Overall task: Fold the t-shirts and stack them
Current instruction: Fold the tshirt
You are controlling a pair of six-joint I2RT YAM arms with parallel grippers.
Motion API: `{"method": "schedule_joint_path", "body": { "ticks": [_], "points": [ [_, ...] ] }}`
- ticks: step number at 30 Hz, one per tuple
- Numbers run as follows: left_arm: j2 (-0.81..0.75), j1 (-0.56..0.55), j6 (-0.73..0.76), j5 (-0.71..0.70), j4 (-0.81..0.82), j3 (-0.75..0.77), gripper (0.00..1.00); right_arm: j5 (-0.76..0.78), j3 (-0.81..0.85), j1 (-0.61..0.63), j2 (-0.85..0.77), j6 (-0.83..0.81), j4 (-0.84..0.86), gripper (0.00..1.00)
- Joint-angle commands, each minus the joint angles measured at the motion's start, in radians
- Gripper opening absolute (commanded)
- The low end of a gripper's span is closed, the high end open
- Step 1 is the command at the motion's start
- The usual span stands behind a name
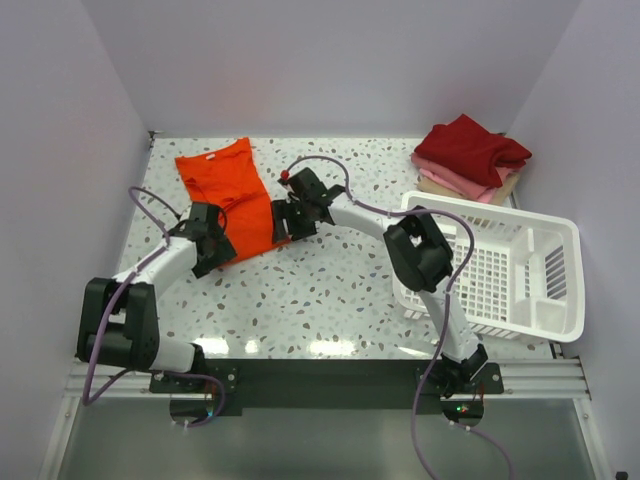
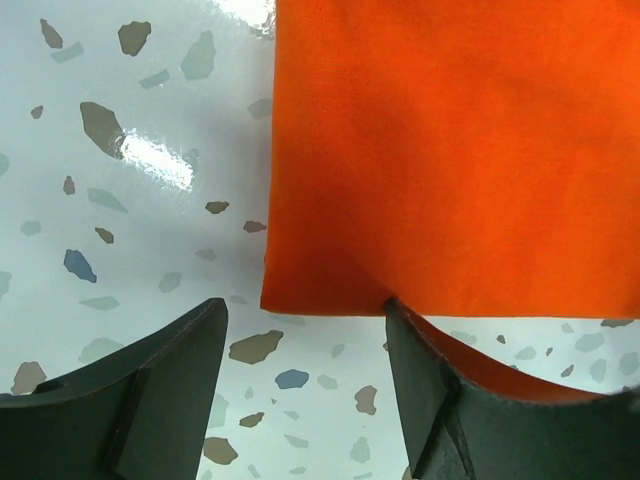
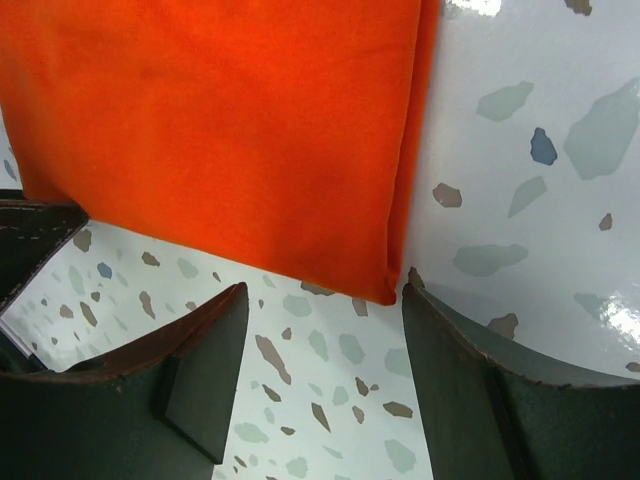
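Note:
A bright orange-red t-shirt [image 1: 228,190] lies folded into a long strip at the back left of the table. Both grippers stand at its near end. My left gripper [image 1: 230,250] is open at the near left corner; in the left wrist view [image 2: 302,308] the shirt's hem [image 2: 440,200] meets the tip of the right finger [image 2: 430,390]. My right gripper [image 1: 279,231] is open at the near right corner; in its wrist view [image 3: 325,290] the folded corner [image 3: 385,285] sits just inside the right finger [image 3: 470,380]. A stack of folded t-shirts, dark red [image 1: 470,150] over pink [image 1: 455,180] and beige [image 1: 507,186], rests at the back right.
A white lattice basket [image 1: 500,270] stands at the right, next to the right arm's elbow [image 1: 420,250]. Walls close in the table on the left, back and right. Speckled tabletop [image 1: 320,300] shows between the arms.

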Motion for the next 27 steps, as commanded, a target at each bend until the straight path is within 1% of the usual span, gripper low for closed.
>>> {"method": "schedule_joint_path", "body": {
  "ticks": [1,2,3,5,6,7,8,9,10,11,12,13,16,17,23,27],
  "points": [
    [0.034,-0.005,0.008,-0.034,0.055,0.002,0.68,0.025,0.059,0.004,0.022,-0.027,-0.030,0.66],
    [0.041,-0.005,0.013,-0.034,0.058,0.009,0.67,0.029,0.064,0.006,0.025,-0.030,-0.036,0.65],
    [0.050,-0.005,0.017,-0.035,0.061,0.012,0.63,0.034,0.067,0.006,0.034,-0.033,-0.041,0.63],
    [0.070,-0.005,0.022,-0.037,0.069,0.020,0.54,0.042,0.076,0.006,0.041,-0.039,-0.049,0.55],
    [0.074,-0.005,0.027,-0.035,0.075,0.020,0.45,0.043,0.078,0.006,0.044,-0.041,-0.052,0.52],
    [0.085,-0.005,0.030,-0.034,0.077,0.020,0.41,0.051,0.078,0.006,0.045,-0.042,-0.053,0.46],
    [0.090,-0.005,0.033,-0.031,0.080,0.020,0.37,0.052,0.076,0.006,0.047,-0.042,-0.059,0.43],
    [0.097,-0.006,0.040,-0.020,0.083,0.021,0.27,0.051,0.076,0.006,0.047,-0.044,-0.064,0.40],
    [0.097,-0.008,0.044,-0.014,0.086,0.021,0.23,0.049,0.075,0.006,0.047,-0.047,-0.066,0.33],
    [0.097,-0.011,0.048,-0.009,0.087,0.020,0.18,0.048,0.071,0.006,0.045,-0.048,-0.072,0.28],
    [0.097,-0.015,0.057,0.005,0.089,0.020,0.12,0.046,0.071,0.006,0.042,-0.051,-0.072,0.23],
    [0.093,-0.018,0.062,0.015,0.092,0.020,0.10,0.042,0.067,0.007,0.039,-0.056,-0.075,0.13],
    [0.074,-0.037,0.071,0.032,0.089,0.017,0.08,0.026,0.061,0.007,0.030,-0.061,-0.081,0.03],
    [0.071,-0.041,0.074,0.037,0.083,0.015,0.06,0.011,0.061,0.006,0.025,-0.061,-0.083,0.01],
    [0.044,-0.046,0.093,0.074,0.077,-0.024,0.01,-0.023,0.012,0.006,-0.034,-0.050,-0.072,0.00],
    [0.022,-0.054,0.105,0.120,0.092,-0.052,0.00,-0.015,-0.043,0.007,-0.074,-0.048,-0.081,0.00]
  ]
}}
